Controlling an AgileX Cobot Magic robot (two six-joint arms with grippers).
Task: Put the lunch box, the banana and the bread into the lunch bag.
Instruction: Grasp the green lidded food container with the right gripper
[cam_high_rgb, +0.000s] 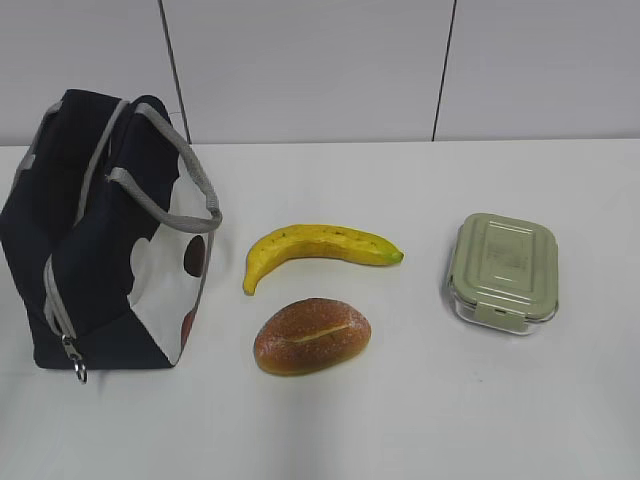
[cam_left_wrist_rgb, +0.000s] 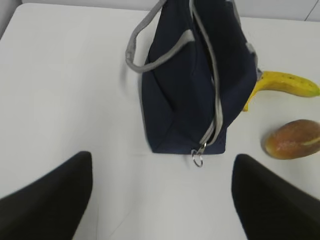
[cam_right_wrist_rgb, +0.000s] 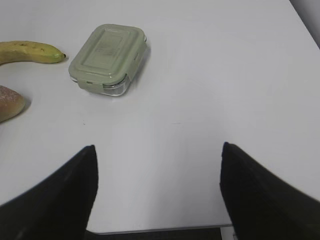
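We see the lunch bag (cam_high_rgb: 100, 230) standing upright at the left of the white table (cam_high_rgb: 400, 420), its grey zipper closed along the top with the ring pull hanging at the near end – it looks soft and floppy, so it will likely sag unless one claw steadies a grey handle or the rim while the zipper is drawn. The banana (cam_high_rgb: 318, 248) lies just right of the bag, the bread (cam_high_rgb: 312, 335) just in front of it and apart from it, and the lunch box (cam_high_rgb: 503, 270) sits well apart at the right. We judge the box stiff and smooth, best taken across its short sides below the green lid; the bread looks glossy and crushable, so a light hold across its middle suits it; the banana bruises, so we would grip mid-curve. Both the left claw (cam_left_wrist_rgb: 160, 200) and the right claw (cam_right_wrist_rgb: 157, 192) hang spread and empty above bare table – nothing blocks either approach.
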